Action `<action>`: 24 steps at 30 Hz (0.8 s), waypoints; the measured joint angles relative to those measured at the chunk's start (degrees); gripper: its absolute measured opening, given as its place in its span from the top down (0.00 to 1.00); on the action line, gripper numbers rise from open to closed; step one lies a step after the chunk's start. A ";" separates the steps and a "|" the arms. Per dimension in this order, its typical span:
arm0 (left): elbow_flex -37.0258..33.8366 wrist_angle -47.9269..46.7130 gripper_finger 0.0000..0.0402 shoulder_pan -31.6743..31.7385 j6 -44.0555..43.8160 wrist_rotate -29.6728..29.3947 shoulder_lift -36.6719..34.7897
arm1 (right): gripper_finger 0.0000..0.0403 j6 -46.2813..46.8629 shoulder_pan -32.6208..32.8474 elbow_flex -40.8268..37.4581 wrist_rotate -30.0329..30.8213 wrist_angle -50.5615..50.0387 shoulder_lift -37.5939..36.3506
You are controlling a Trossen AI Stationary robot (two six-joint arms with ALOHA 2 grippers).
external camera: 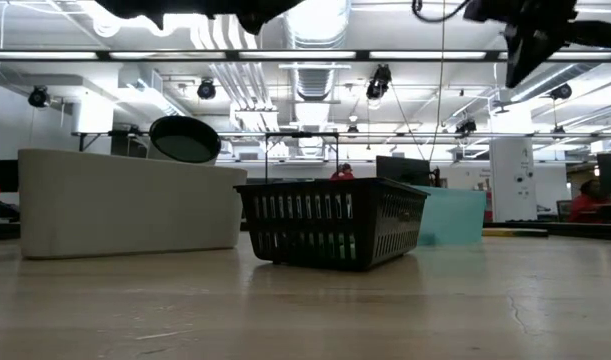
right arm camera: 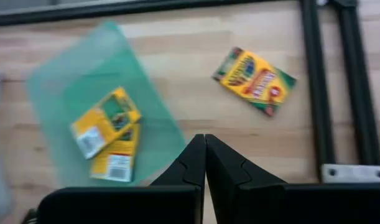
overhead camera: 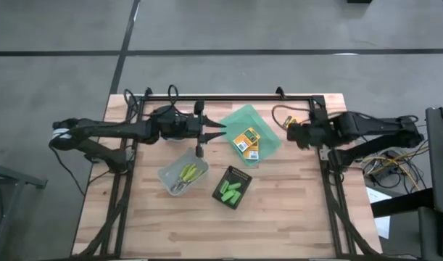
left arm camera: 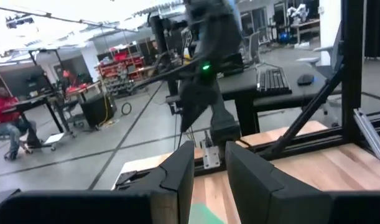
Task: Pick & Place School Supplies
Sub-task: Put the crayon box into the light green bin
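- Hovering above the table's far right part, the right gripper (right arm camera: pixel 204 155) has its fingers pressed together on nothing; the right wrist view shows this plainly.
- That same view alone shows a third crayon box (right arm camera: pixel 254 81) lying loose on the bare wood beside the black frame rail (right arm camera: pixel 318 87); from above the arm hides most of it.
- Two crayon boxes (overhead camera: pixel 246 141) lie overlapping in the translucent green tray (overhead camera: pixel 265 125).
- The left gripper (left arm camera: pixel 208 168), fingers slightly apart and empty, hangs just left of the tray.
- Scissors (overhead camera: pixel 185 176) sit in the clear bin (overhead camera: pixel 167 174); green markers (overhead camera: pixel 229 190) lie in the black basket (overhead camera: pixel 239 174).
- The low view's basket (external camera: pixel 330 222) hides its contents and part of the tray behind it.
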 joint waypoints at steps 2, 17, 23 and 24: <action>-1.21 0.58 0.75 0.00 -0.13 0.04 -0.34 | 0.98 -3.80 -4.80 0.00 -2.74 0.39 0.34; -4.29 0.61 0.75 -0.02 -2.84 -0.24 -0.62 | 0.98 -29.57 -28.98 -2.88 -11.55 13.99 4.81; -4.92 0.39 0.75 -0.05 -4.14 2.19 -0.62 | 0.98 -32.46 -33.71 -11.18 -16.58 20.48 6.07; -4.92 0.39 0.75 -0.07 -4.36 3.15 -0.62 | 0.98 -33.00 -34.19 -12.98 -17.05 22.89 6.02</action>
